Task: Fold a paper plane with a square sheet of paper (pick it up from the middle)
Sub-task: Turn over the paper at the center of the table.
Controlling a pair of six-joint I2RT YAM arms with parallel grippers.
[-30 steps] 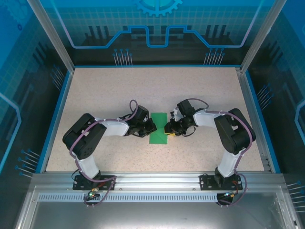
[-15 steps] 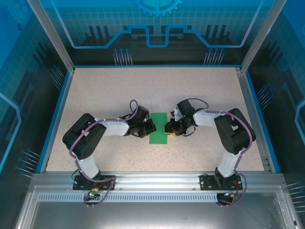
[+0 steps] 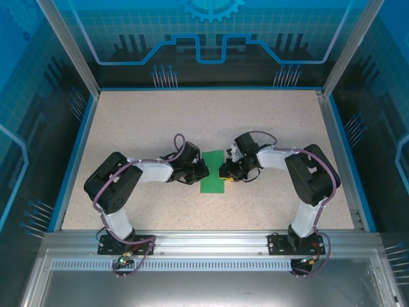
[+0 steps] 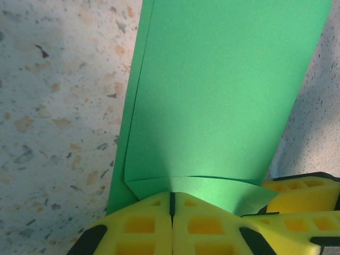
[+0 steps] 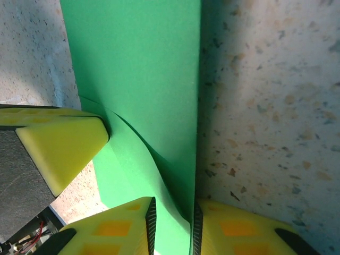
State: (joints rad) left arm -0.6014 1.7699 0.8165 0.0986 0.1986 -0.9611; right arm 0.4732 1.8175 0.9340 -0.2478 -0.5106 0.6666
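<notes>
The square sheet of paper (image 3: 213, 173) is bright green and lies folded into a narrow rectangle on the speckled table between both grippers. My left gripper (image 3: 203, 171) is shut, its yellow fingertips (image 4: 154, 212) resting against the paper's (image 4: 223, 95) left edge, where a small flap curls up. I cannot tell whether any paper is pinched there. My right gripper (image 3: 223, 173) is at the right edge with its jaws a little apart. In the right wrist view a lifted layer of the paper (image 5: 143, 64) runs up between the right gripper's (image 5: 171, 218) fingers. The left gripper's finger (image 5: 64, 149) touches that layer.
The speckled tabletop (image 3: 211, 121) stretches wide around the paper. A blue rim (image 3: 77, 153) and aluminium posts fence the table. Both arms are bent inward, their elbows (image 3: 112, 185) out to the sides.
The right gripper has edged slightly left toward the paper. The left gripper's jaws have closed the last bit. The paper has stayed in place.
</notes>
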